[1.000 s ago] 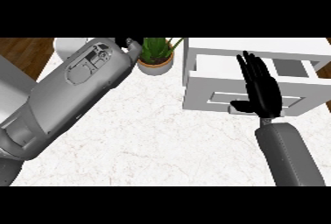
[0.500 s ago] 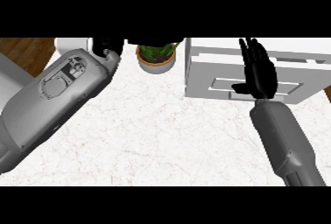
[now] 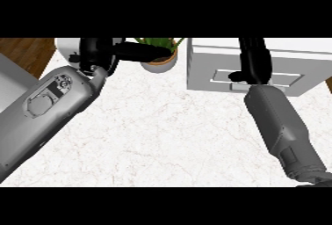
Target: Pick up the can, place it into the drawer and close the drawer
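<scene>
No can shows anywhere in the head view. The white drawer unit (image 3: 214, 66) stands at the back right of the marble counter, and its drawer front (image 3: 288, 81) sits nearly flush with the body. My right hand (image 3: 254, 59) lies flat against that front with straight fingers pointing away from me, open. At the back left my left hand (image 3: 97, 50) is raised, its fingers stretched sideways toward the plant, open and holding nothing.
A potted green plant (image 3: 159, 59) stands at the back centre, just left of the drawer unit. A white round object (image 3: 66, 46) peeks out behind my left hand. The counter's left edge (image 3: 29, 72) meets wooden floor.
The drawer, open a second ago, has slid inward under my right hand's push. My left arm has drawn back a little toward me, and its hand has turned sideways toward the plant.
</scene>
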Controlling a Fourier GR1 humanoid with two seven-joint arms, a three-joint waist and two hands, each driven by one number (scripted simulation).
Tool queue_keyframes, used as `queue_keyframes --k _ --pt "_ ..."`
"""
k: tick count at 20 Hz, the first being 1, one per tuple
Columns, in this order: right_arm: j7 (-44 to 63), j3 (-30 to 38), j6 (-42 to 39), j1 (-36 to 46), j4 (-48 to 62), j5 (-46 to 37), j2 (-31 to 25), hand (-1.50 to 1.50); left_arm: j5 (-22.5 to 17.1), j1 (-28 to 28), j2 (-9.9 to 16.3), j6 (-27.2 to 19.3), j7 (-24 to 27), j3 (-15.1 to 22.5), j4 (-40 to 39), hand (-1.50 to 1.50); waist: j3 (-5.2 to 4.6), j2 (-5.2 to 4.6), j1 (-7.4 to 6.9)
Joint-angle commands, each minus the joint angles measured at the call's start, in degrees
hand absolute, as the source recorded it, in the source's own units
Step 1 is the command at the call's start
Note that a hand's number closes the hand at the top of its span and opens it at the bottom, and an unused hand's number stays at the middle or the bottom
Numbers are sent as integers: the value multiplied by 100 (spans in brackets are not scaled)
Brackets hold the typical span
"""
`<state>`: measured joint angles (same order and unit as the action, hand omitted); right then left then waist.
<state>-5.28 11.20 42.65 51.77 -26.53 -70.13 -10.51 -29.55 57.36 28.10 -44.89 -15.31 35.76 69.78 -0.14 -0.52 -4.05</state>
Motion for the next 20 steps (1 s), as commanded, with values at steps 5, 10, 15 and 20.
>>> queue_keyframes --k 5,10,15,20 --pt "-95 259 -37 979 903 87 -182 -150 127 -537 223 44 -61 -44 570 -150 27 -82 -106" --pt "107 284 49 1276 1210 -13 -47 -150 139 -507 153 116 -97 -174 498 -150 28 -115 -77" --pt "-454 571 -208 1444 1260 331 -188 -150 334 -893 193 77 152 -59 675 -150 35 -146 -137" --pt "-1117 1225 -364 1518 1039 1164 124 -150 316 -1115 242 89 313 -178 817 -150 40 -138 -144"
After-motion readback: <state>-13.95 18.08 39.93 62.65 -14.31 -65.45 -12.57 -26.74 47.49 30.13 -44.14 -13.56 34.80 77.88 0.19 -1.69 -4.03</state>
